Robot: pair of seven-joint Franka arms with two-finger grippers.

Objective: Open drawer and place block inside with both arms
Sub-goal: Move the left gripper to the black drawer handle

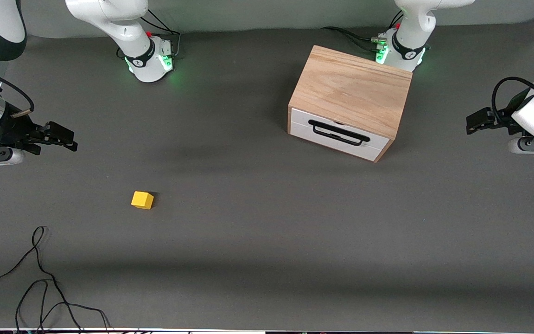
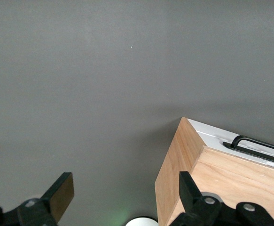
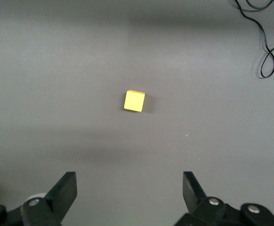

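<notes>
Drawer shut in light oak cabinet (image 1: 350,99) | small yellow cube (image 1: 142,200) on grey table (image 1: 257,232), nearer camera | left pincer (image 2: 127,197), right pincer (image 3: 127,193) agape, empty | we square left pincer on black bar handle (image 1: 339,132).

Matt grey table (image 1: 267,241); light-wood cabinet (image 1: 355,88), grained.

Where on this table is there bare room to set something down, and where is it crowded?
Bare grey mat runs between the small yellow cube and the light oak box cabinet, and in front of its shut white drawer. Loose black cables crowd the corner nearest the front camera, at the right arm's end.
</notes>
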